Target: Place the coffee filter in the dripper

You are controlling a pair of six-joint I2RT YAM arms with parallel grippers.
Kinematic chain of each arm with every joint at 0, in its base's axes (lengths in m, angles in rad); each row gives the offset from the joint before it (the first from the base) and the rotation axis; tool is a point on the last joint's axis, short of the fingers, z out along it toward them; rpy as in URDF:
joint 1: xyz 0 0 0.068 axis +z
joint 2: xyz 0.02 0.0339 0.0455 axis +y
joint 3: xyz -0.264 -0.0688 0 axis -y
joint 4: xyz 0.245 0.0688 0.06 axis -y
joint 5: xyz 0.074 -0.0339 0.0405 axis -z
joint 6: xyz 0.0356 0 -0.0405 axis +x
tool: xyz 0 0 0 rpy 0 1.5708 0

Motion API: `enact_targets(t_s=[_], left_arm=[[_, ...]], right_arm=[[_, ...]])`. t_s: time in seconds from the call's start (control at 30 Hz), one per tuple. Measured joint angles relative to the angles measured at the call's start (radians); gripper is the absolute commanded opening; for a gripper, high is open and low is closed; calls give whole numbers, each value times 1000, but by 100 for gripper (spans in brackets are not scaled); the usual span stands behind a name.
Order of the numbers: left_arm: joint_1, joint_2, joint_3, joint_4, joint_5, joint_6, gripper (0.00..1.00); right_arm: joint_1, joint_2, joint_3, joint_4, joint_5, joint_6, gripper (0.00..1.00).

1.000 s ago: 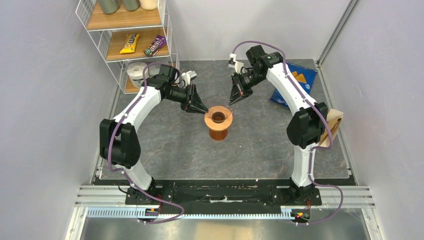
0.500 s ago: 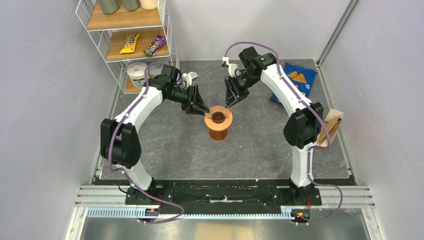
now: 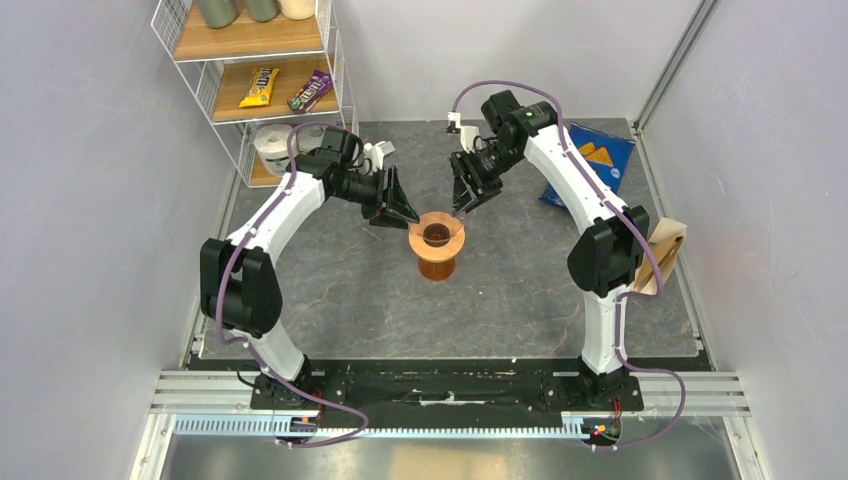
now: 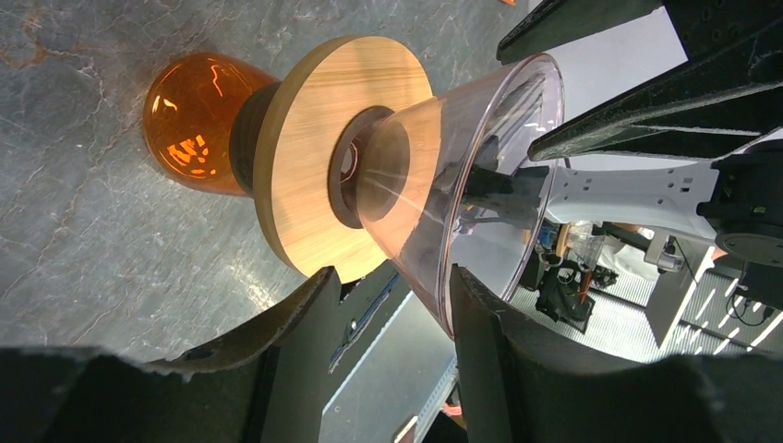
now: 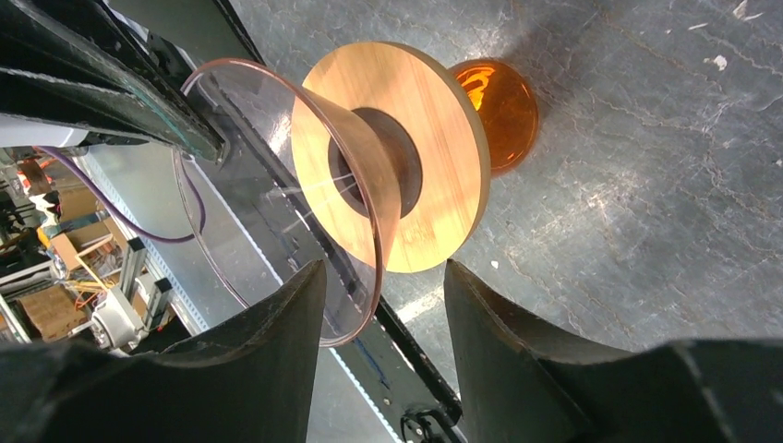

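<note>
Right gripper [image 3: 461, 206] remains close to the dripper [image 3: 437, 262] rim, jaws parted and empty. Left gripper [image 3: 406, 214] sits beside the dripper, likewise parted.

The dripper [image 3: 437, 243] stands mid-table, its mouth hemmed on two sides. The left gripper [image 3: 407, 216] hangs just beside its left rim and the right gripper [image 3: 462, 207] just beside its far-right rim, both with jaws spread. The rim's near side faces bare table [image 3: 380, 300], open between the arms. The wire shelf [image 3: 215, 95] and paper roll [image 3: 270, 147] fill the far-left corner, the blue crisp bag [image 3: 590, 160] the far-right. The coffee filter [image 3: 668, 250] lies at the right edge by the wall, with the right arm's elbow [image 3: 605, 250] close beside it.
</note>
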Motion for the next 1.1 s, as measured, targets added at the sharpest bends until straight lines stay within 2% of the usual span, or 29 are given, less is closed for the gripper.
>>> enact_targets(t_s=[0.27,0.43,0.77,1.03,1.1], left_arm=[[-7,-22,0,-20,-8,17,55],[-28,-34,0,-23,-12,27,49],[-32,-39,-31,-18,-6,45,45],[-32,-39,-40,1,7,45,45],[-32,-39,-40,3,8,46,49]], right_arm=[[0,-12,-20,-31,0,-13,52],[0,-16,-36,-35,2,-15,49],[1,-18,-69,-26,-17,-7,46],[0,-18,-97,-3,-35,10,44],[1,-18,-100,-1,-37,11,44]])
